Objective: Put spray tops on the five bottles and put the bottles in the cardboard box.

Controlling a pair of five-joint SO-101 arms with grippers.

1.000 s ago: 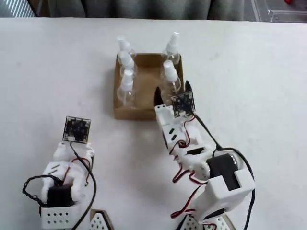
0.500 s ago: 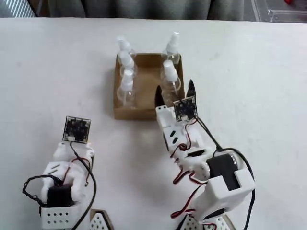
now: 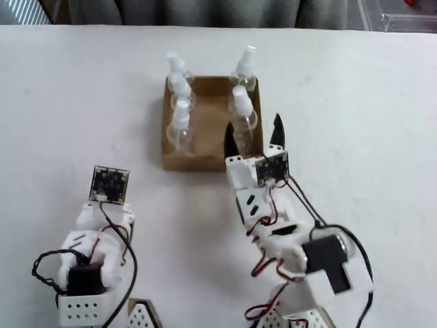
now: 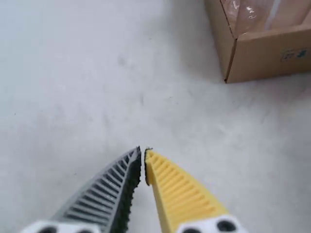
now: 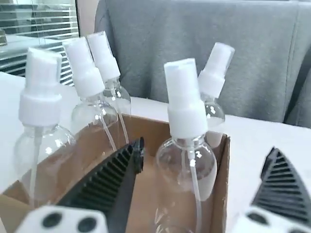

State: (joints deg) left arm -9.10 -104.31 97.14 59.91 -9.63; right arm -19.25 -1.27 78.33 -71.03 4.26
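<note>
— How far along?
— Finished, I'd judge; five bottles (image 3: 180,130) stand in the cardboard box (image 3: 205,162), each with a spray top (image 5: 183,90).
— Grippers?
— The right gripper (image 3: 254,134), spread and empty, sits by the box's near corner; the left gripper (image 4: 143,153) is pressed together above the table (image 4: 73,73).
— Views?
— High view gives rows, three and two; right wrist view adds dip tubes (image 5: 193,179) inside.

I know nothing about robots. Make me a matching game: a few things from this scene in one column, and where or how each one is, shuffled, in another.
Things
1. left gripper
2. right gripper
3. brown cardboard box
4. five clear plastic bottles with white spray tops

Places or states
A. open, straddling the box's wall
B. standing inside the box
C. shut, above bare white table
D. resting on the table, open-topped

Pairs: 1-C, 2-A, 3-D, 4-B
</note>
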